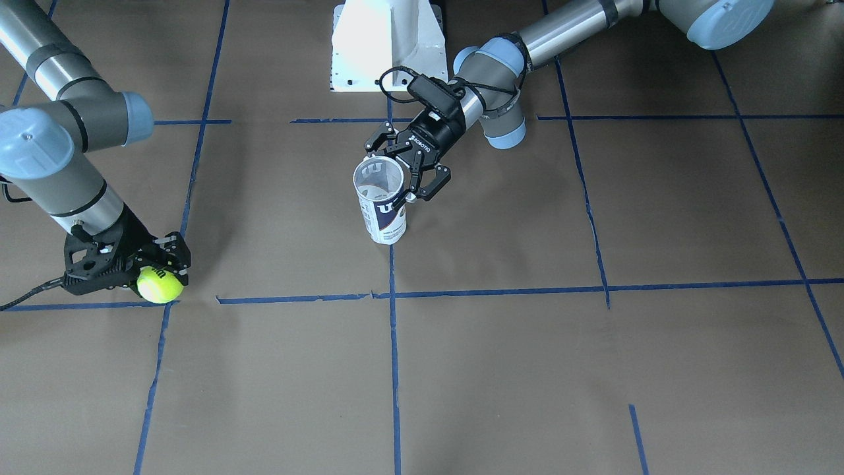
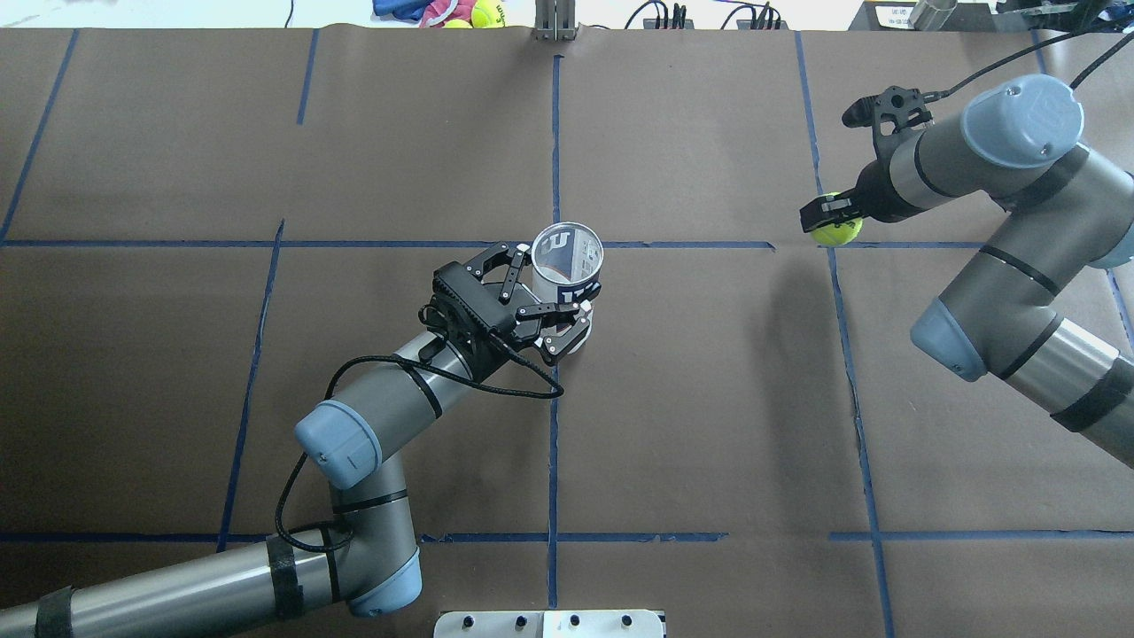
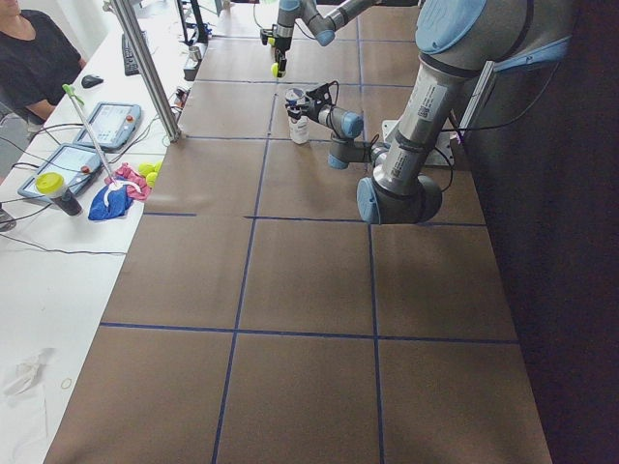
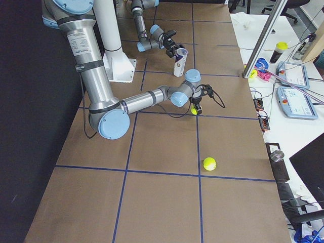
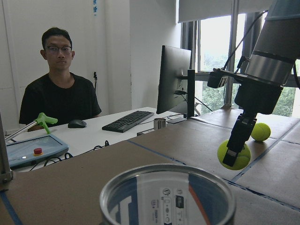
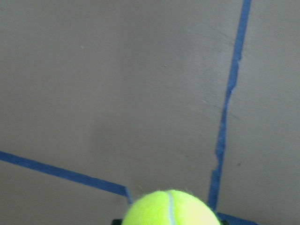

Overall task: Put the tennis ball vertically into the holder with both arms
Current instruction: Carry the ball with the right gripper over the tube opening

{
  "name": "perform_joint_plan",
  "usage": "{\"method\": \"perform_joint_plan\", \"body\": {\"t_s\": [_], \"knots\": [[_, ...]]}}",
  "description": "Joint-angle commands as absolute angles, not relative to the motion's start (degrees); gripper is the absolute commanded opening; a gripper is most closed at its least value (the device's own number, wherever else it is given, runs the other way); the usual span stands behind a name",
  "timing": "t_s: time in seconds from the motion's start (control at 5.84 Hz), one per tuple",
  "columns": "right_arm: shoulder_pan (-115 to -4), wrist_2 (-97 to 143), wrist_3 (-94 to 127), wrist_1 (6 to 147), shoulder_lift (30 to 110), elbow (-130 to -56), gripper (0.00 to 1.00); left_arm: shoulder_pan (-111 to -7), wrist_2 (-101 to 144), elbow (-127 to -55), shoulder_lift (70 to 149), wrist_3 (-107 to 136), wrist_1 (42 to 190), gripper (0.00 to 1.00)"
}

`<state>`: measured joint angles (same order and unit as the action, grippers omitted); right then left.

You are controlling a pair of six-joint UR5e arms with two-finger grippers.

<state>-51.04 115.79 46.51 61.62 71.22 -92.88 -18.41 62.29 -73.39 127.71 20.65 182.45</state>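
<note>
**A:** Beside the holder (image 1: 382,214), front-facing view first: what do you have?
**B:** My left gripper (image 1: 401,173) is clamped across its upper wall. It stands upright, mouth open. Well apart from the holder, my right gripper (image 1: 153,274) pinches the tennis ball (image 1: 160,287) low over the table (image 1: 527,363).
**A:** Overhead?
**B:** Only taped table lies between holder and ball, so I judge there is room to travel.
**A:** Right-side view?
**B:** A spare ball (image 4: 209,163) lies farther from the holder than mine.
**A:** Handling?
**B:** The ball is probably light, fuzzy and springy, so pinching across its middle should hold. The holder looks thin and slick, so I'd squeeze gently. Its rim seems barely wider than the ball, so I'd centre carefully.
</note>
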Motion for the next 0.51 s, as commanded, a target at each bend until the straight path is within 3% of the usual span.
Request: {"method": "perform_joint_plan", "body": {"t_s": [0.0,0.34], "knots": [[-49.3,118.0,61.4,64.8,68.6,-102.3,0.02,-18.2,62.1,-73.4,127.5,20.7,183.4,0.81],[-45.6,117.7,73.2,72.4,61.6,-107.9,0.03,-18.2,62.1,-73.2,127.5,20.7,184.7,0.81]]}}
